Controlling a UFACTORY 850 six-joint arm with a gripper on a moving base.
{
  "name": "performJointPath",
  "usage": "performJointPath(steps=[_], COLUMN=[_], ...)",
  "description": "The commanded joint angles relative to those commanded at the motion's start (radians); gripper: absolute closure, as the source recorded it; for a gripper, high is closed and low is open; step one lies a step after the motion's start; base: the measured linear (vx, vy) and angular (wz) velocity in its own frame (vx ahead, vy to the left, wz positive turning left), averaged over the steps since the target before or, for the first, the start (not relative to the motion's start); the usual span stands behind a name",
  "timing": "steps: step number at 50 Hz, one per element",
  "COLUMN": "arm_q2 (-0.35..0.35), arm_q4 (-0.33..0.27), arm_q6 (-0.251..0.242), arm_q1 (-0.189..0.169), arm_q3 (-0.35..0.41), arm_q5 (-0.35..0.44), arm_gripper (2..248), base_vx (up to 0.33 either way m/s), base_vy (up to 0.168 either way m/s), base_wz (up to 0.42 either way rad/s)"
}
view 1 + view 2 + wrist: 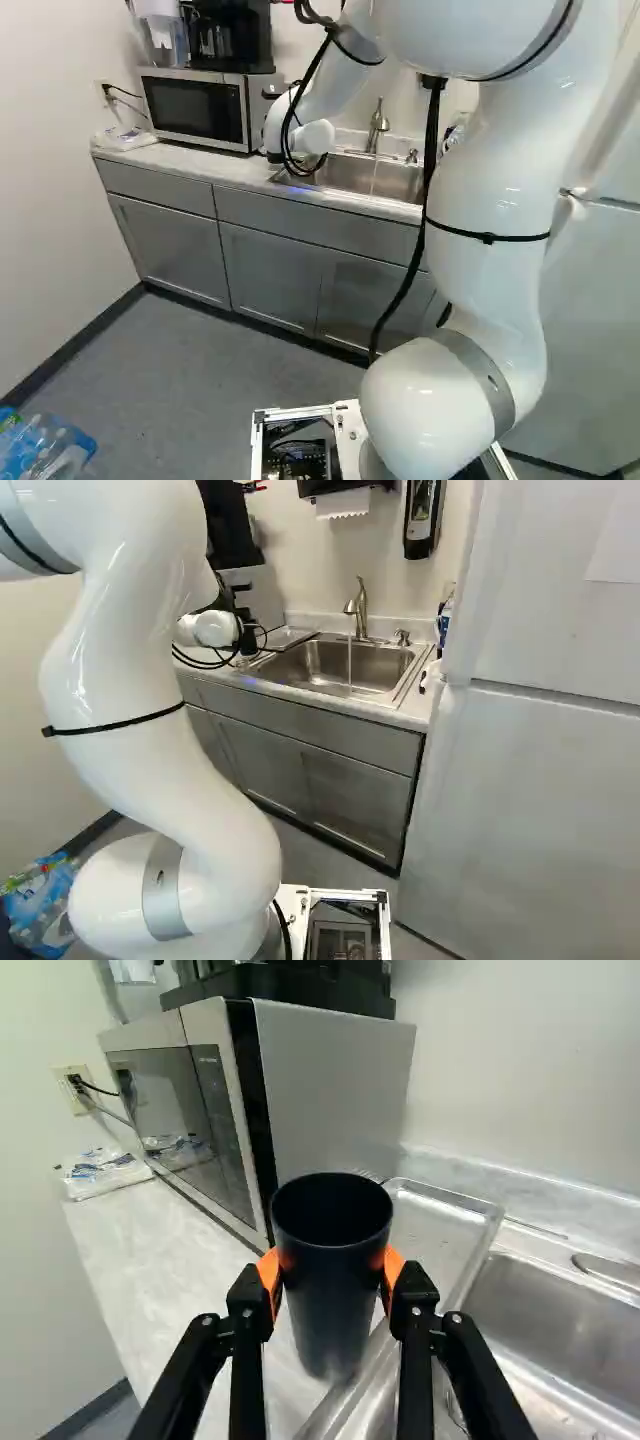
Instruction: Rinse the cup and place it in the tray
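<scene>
The likeliest trouble lay at the rim of the tray (468, 1200). The tray sat just ahead of the gripper (331, 1268) on its sink side, and the cup (330, 1300) hung roughly upright between the pads, its mouth open. Set down too soon, the base could have caught that raised edge and tipped once released, since the cup's own body hid part of the landing place. If the cup was wet, the smooth wall might have slid in the grip. The microwave (330, 1090) stood close ahead, so a swing that way risked a knock. Water (349, 665) ran from the faucet (360, 605) into the sink (320, 663); whether the cup had been rinsed could not be told, and placing it unrinsed would have failed the task.

The gripper had closed on the cup from two sides, one orange pad against each flank. Behind it, the arm (490, 190) rose from its base joint, bent overhead and reached down towards the counter (150, 1250), its cables looping near the wrist, where they might have snagged.
</scene>
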Motion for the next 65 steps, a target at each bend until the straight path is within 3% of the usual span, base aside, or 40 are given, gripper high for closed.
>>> performJointPath(steps=[46,65], arm_q2=[0.170,0.206], arm_q4=[0.000,0.000], arm_q6=[0.000,0.000], arm_q1=[-0.086,-0.136], arm_q3=[0.087,0.124], arm_q5=[-0.025,-0.025], arm_gripper=[131,131], base_vx=[0.000,0.000], base_vy=[0.000,0.000], base_wz=[0.000,0.000])
